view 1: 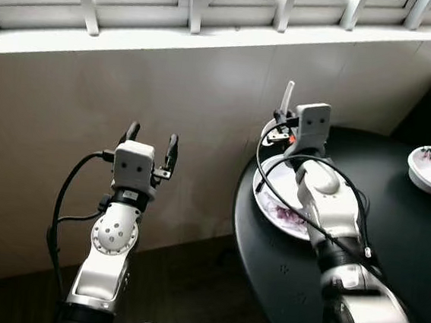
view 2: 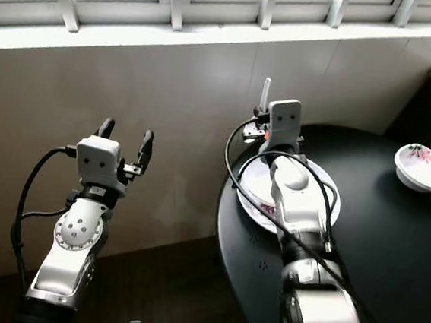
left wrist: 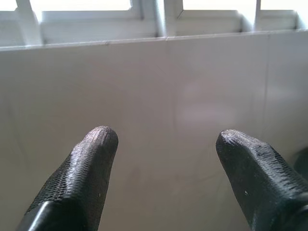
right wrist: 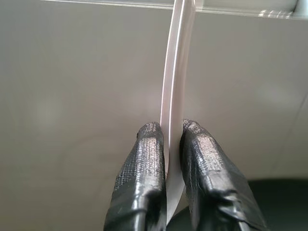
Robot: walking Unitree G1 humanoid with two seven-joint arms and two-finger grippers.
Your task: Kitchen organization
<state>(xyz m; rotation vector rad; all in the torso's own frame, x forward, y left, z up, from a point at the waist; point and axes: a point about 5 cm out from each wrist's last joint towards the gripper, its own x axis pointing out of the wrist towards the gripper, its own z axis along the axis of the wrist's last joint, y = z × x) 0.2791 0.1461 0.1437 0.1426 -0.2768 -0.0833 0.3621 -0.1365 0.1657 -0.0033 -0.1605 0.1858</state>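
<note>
Spoon handle pinched above the plate at the table's edge

A white spoon (right wrist: 174, 96) is clamped upright between the fingers of the right gripper (right wrist: 172, 144), held over a floral plate (view 2: 253, 186) on the round black table (view 2: 390, 247). A small floral bowl (view 2: 425, 168) is set well apart, its contents unseen. The left gripper (view 1: 151, 141) is raised off the table, fingers spread, nothing grasped
</note>
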